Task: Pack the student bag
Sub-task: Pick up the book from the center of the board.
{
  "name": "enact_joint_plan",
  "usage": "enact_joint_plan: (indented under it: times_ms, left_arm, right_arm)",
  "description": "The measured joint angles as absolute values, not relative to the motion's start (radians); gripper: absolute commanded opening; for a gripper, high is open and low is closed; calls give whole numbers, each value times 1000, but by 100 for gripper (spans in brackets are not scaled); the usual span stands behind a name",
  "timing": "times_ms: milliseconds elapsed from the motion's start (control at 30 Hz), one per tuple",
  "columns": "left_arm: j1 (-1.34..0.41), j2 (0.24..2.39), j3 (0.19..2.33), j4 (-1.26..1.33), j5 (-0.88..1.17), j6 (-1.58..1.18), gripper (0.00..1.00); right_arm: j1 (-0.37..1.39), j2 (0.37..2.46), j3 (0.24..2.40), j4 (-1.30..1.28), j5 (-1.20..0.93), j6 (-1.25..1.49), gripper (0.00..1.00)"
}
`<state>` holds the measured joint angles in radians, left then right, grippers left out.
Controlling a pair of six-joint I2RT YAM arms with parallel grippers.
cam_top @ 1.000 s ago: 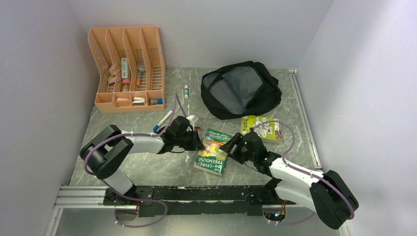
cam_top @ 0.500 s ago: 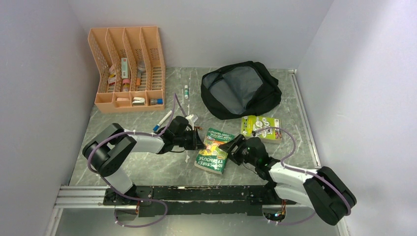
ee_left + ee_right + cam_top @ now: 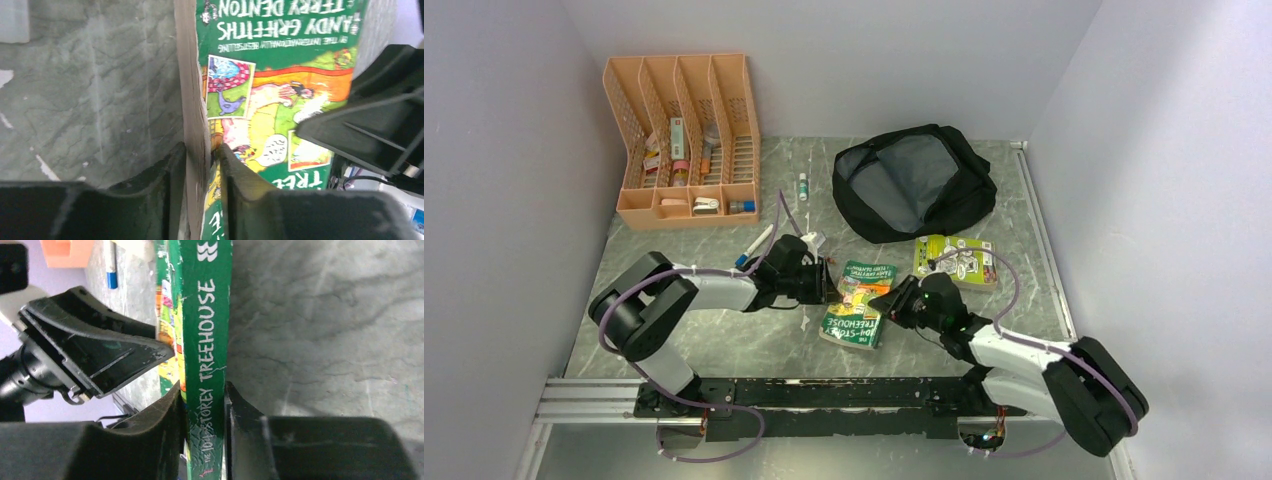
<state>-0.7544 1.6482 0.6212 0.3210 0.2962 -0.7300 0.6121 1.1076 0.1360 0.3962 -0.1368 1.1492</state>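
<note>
From above: left tool (image 3: 832, 292) opening at the left edge of a green paperback book (image 3: 856, 305), right tool (image 3: 886, 305) clamped on its right edge, the book between them on the grey marbled desk (image 3: 724, 340). Beyond the right tool, well apart: large black soft fabric backpack (image 3: 914, 185), unzipped, grey lining showing. Between backpack and right tool: a lime-green book (image 3: 956, 260), flat. Beyond the left tool and off to its left: orange mesh desk organiser (image 3: 682, 140).

Left wrist: fingers (image 3: 160, 185) opening at the book's brown page edge and illustrated cover. Bare desk left of the tool.

Right wrist: fingers (image 3: 160, 420) closed on the green spine, lettered "TREEHOUSE". Left tool at the left, by the cover. Bare desk to the right.
</note>
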Motion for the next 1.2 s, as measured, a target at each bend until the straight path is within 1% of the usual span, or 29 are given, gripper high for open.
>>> enact_joint_plan:
  times_ms: [67, 200, 300, 367, 500, 600, 733, 867, 1000, 1033, 1133, 1200]
  left_arm:
    - [-754, 1634, 636, 276, 280, -722, 51]
    - [-746, 1594, 666, 157, 238, -696, 62]
    - [-728, 1547, 696, 52, 212, -665, 67]
    - [-716, 1507, 717, 7, 209, -644, 72]
    - [-705, 1417, 774, -35, 211, -597, 84]
    - [-704, 1353, 813, -51, 212, -562, 89]
    - [-703, 1300, 880, -83, 213, -497, 91]
    - [-703, 1273, 966, -146, 213, -402, 89]
    - [-703, 1209, 1005, -181, 202, -287, 88]
    - [-703, 1185, 1008, -185, 200, -252, 88]
    - [-703, 1107, 1011, -190, 201, -115, 89]
    - [-703, 1056, 1014, -192, 200, -29, 89]
  right_arm:
    - [616, 1058, 152, 351, -134, 1117, 12]
    - [618, 944, 173, 255, -118, 1056, 0]
    - [618, 878, 183, 204, -104, 1027, 0]
    - [618, 838, 186, 177, -94, 1008, 0]
    - [618, 798, 208, 124, -82, 962, 0]
    - [618, 795, 264, 75, -76, 903, 0]
    - [617, 795, 368, 8, -70, 780, 0]
    - [617, 791, 482, -72, -66, 625, 0]
    - [617, 779, 565, -143, -70, 485, 7]
    - [617, 779, 583, -157, -74, 449, 6]
    - [617, 783, 638, -205, -114, 346, 0]
    - [617, 795, 680, -234, -159, 276, 0]
